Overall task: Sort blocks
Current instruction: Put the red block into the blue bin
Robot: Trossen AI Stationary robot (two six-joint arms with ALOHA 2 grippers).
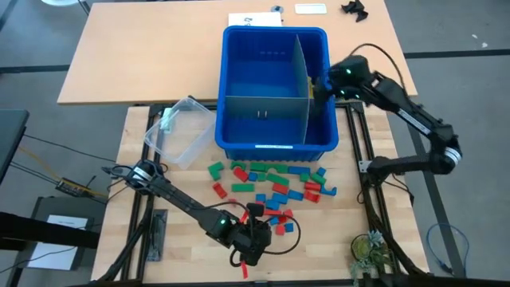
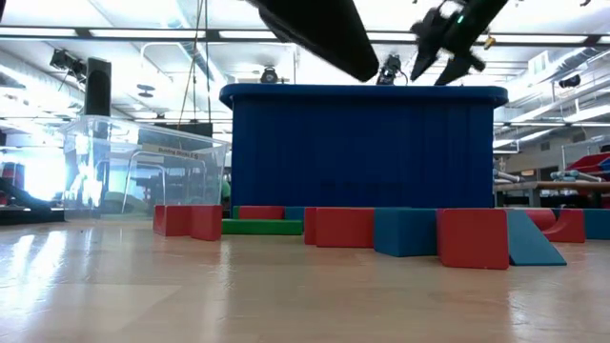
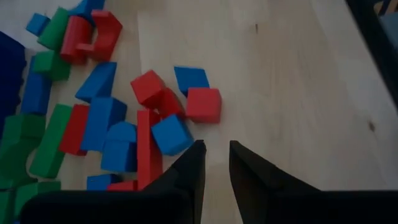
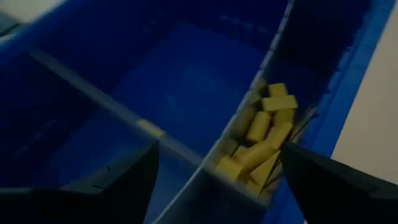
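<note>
Where heaped, red, blue, green blocks point(image 1: 275, 187) overlap.

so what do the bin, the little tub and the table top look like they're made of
Blue bin: looks like opaque moulded plastic with a faint sheen; its grey dividers could be plastic or metal. Small tub: clear glossy plastic, since the room shows through it in the low view. Table top: pale wood, with visible grain and plank seams.
</note>
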